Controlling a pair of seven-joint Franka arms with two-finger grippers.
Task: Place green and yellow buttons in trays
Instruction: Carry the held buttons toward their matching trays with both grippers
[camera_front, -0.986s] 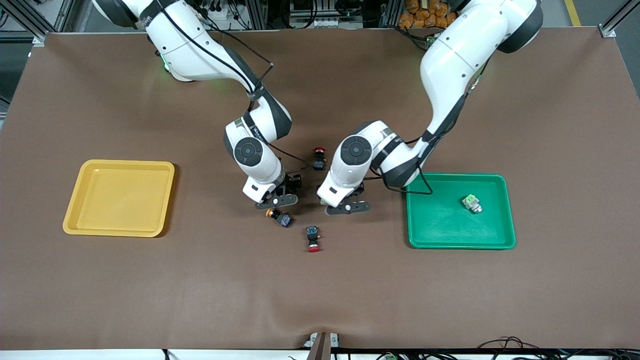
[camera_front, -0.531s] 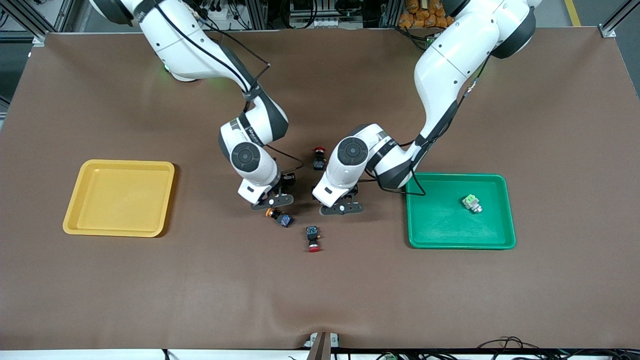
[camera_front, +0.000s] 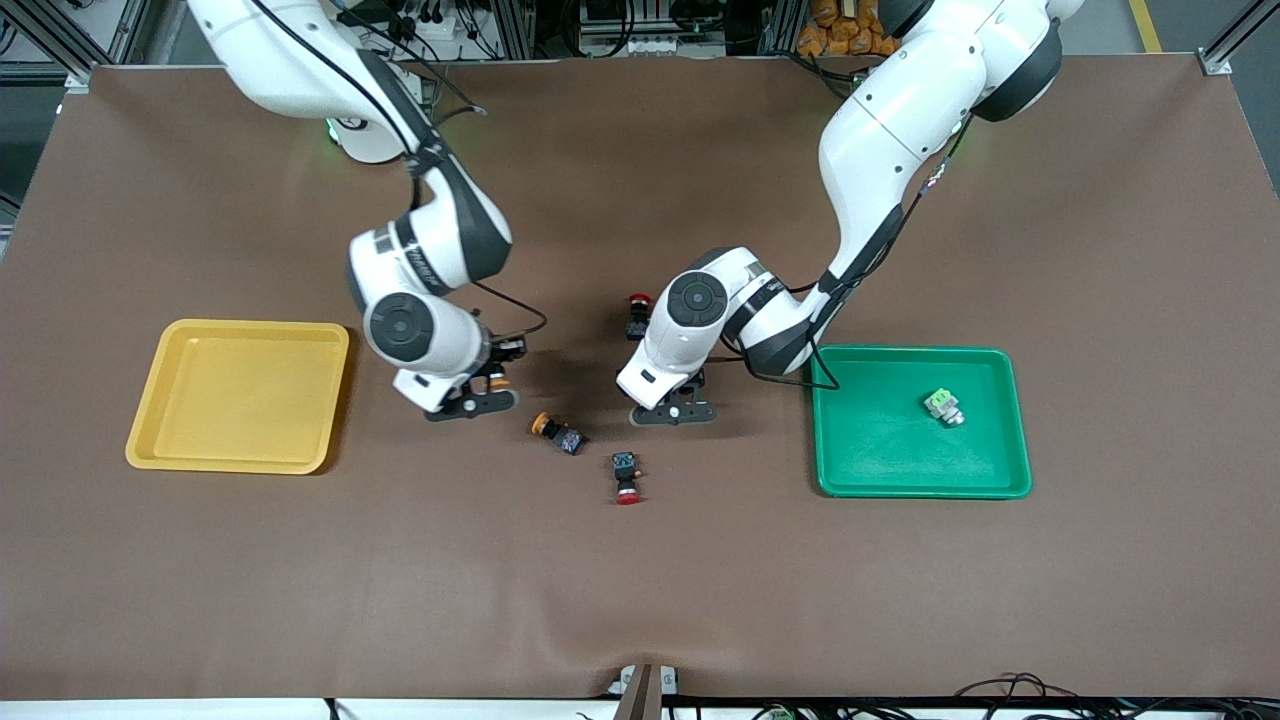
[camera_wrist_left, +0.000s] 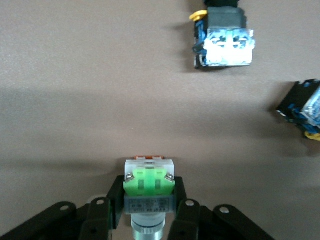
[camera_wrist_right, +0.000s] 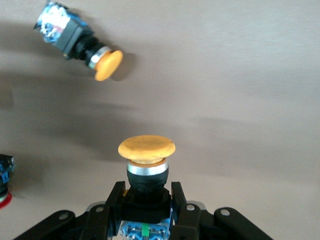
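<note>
Brown mat (camera_front: 640, 580) covers the whole table, lab clutter along the base edge.

Yellow tray (camera_front: 240, 395) sits toward the right arm's end, nothing in it. Green tray (camera_front: 920, 425) sits toward the left arm's end and holds one green button (camera_front: 943, 406), lying on its side.

Right gripper (camera_front: 470, 405) is in the air over bare mat between the yellow tray and the loose switches. Fingers (camera_wrist_right: 114, 200) are clamped on a yellow button (camera_wrist_right: 146, 160): black body pinched, round cap sticking out past the tips.

Left gripper (camera_front: 672, 413) is low over the mat at table centre, beside the green tray. Fingers (camera_wrist_left: 181, 207) are clamped on a second green button (camera_wrist_left: 148, 187), pale-green block between the pads, silver barrel toward the wrist. Can't tell whether it's clear of the mat.

Loose on the mat: another yellow button (camera_front: 557, 432), on its side, between the two grippers and nearer the camera. One red switch (camera_front: 626, 478) lies just beside it, nearer the camera again. A second red switch (camera_front: 637, 315) lies farther from the camera, half hidden by the left arm's wrist.
</note>
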